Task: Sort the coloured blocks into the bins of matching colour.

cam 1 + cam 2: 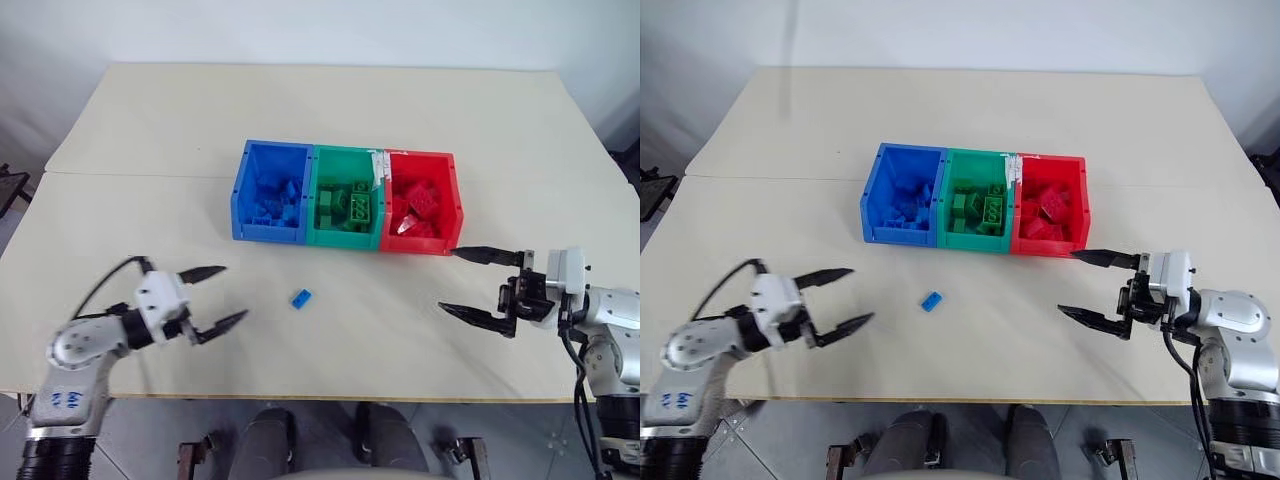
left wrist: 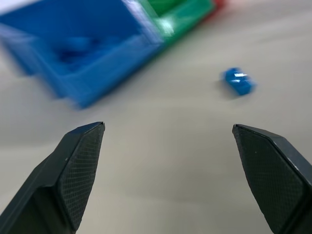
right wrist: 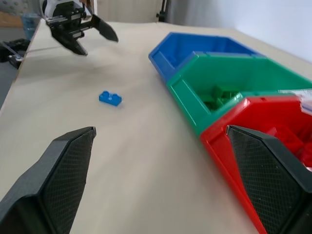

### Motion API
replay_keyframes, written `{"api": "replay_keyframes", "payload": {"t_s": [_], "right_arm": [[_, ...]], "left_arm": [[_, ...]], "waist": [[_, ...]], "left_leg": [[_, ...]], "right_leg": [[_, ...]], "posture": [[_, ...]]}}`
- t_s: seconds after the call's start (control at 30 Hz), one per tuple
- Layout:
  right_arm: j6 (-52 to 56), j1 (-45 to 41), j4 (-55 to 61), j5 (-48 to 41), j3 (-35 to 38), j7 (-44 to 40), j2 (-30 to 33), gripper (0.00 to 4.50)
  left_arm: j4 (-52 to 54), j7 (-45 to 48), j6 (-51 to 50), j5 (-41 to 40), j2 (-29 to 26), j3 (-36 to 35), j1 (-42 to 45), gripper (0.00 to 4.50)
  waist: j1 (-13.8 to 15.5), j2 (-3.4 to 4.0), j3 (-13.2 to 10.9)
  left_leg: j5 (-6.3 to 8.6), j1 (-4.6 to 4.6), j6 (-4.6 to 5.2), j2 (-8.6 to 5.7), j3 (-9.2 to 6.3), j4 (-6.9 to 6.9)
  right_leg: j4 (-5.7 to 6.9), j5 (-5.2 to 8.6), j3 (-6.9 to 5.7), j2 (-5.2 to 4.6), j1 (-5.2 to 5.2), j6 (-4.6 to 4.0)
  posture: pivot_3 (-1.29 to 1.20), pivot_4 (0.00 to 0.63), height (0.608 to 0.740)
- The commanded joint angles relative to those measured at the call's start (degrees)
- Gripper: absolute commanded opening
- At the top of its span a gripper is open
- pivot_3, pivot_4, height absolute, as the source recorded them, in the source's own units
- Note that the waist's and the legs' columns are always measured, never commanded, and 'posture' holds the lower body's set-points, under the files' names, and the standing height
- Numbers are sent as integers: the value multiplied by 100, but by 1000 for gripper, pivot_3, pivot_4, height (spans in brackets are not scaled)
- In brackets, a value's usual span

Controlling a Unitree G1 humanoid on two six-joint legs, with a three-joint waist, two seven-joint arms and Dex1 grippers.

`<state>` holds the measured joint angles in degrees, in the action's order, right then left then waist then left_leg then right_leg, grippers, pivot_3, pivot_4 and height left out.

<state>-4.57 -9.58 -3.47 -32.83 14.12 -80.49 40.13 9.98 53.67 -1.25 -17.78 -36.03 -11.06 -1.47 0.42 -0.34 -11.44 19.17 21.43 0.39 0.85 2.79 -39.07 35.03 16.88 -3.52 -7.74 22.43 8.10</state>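
Three joined bins stand mid-table: blue (image 1: 245,200), green (image 1: 315,190) and red (image 1: 452,195), each holding bricks of its own colour. A single small blue block (image 1: 301,298) lies loose on the table in front of the blue and green bins. My left gripper (image 1: 218,296) hovers open to the left of that block, apart from it, fingers empty. My right gripper (image 1: 458,281) is open and empty at the right, near the red bin's front corner, pointing left. In the right wrist view the blue block (image 3: 110,98) lies between my open fingers and the left gripper (image 3: 90,38).
The cream table (image 1: 320,110) has a seam running across behind the bins. Only the small blue block lies between the two grippers. The front edge (image 1: 330,398) is close below both arms.
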Motion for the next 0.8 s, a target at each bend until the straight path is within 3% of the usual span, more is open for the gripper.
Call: {"api": "replay_keyframes", "payload": {"t_s": [0.03, 0.27, 0.43, 0.53, 0.8], "right_arm": [[83, 254, 435, -190, 207, 3, 151, 4500], [111, 786, 1104, -204, 127, 83, 119, 4500], [131, 997, 1376, -212, 128, 281, 81, 4500], [122, 1062, 1471, -244, 113, 314, 79, 4500], [83, 969, 1449, -214, -61, 312, 30, 4500]], "left_arm": [[548, -365, -564, 48, 227, 561, 237, 4457], [701, -1378, -1799, 707, 867, 1656, 850, 4457], [738, -1660, -2259, 851, 993, 1872, 927, 4457], [816, -1697, -2342, 838, 967, 1885, 834, 3867], [829, -1731, -1967, 816, 1024, 1779, 772, 1295]], "waist": [[-6, 1, 0], [-7, 0, 1], [-15, 0, 1], [-14, 0, 1], [-15, 1, 1]], "left_leg": [[0, 0, 0, 2, 0, 1], [0, -2, -1, -6, 7, 0], [-1, -4, -2, -1, 6, 0], [-1, -9, -3, 1, 6, 0], [-1, -15, -3, 1, 11, 0]], "right_leg": [[1, 0, 0, 3, 0, 0], [2, -2, 5, 13, -1, 3], [-1, -1, 7, 15, 0, 3], [-10, -1, 10, 11, -1, 2], [-11, -1, 19, 7, -2, 2]], "posture": [[0, 150, 740], [0, 150, 740], [0, 150, 740], [0, 150, 740], [0, 150, 740]]}}
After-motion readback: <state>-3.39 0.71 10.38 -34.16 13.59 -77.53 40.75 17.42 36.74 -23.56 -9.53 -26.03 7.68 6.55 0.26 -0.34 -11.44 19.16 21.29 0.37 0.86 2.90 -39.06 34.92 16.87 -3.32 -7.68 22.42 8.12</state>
